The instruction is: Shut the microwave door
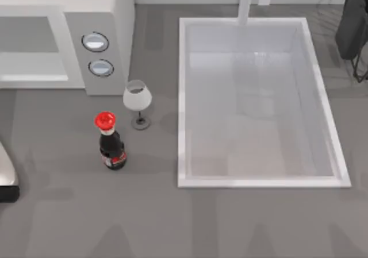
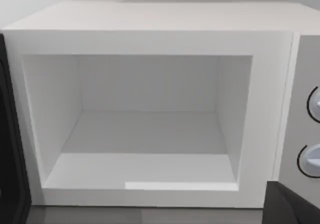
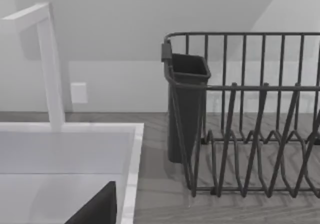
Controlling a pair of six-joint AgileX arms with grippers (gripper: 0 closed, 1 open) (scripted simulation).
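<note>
- The grey table (image 1: pixel 115 223) carries everything, and a pale wall runs along its far edge.
- A white sink (image 1: pixel 183 97) takes up the middle and right of the table. Its white faucet (image 1: pixel 246 2) rises at the far rim.
- The white microwave (image 1: pixel 123 16) stands at the far left corner of the table. Its cavity (image 2: pixel 145 129) is bare and fully exposed in the left wrist view.
- The microwave door (image 2: pixel 9 134) is swung open. It shows as a dark strip just beside the cavity, on the side away from the control strip, and does not cover the opening.
- A dark wire dish rack (image 3: pixel 260 134) sits at the far right of the table, beside the sink. A dark holder (image 3: pixel 186 109) hangs on its near end.
- The left arm (image 1: pixel 6 177) is at the table's left edge, in front of the microwave. A dark part of the left gripper (image 2: pixel 292 206) faces the cavity. I cannot tell whether its jaws are open or closed.
- A dark part of the right gripper (image 3: pixel 95 209) shows at the bottom of the right wrist view. Its jaws' state cannot be told either.
- A dark bottle (image 1: pixel 111 147) with a red cap stands upright in front of the microwave.
- A wine glass (image 1: pixel 137 100) stands just beside the bottle, between it and the sink.
- Two round dials (image 1: pixel 95 41) sit on the grey control strip (image 1: pixel 80 57).
</note>
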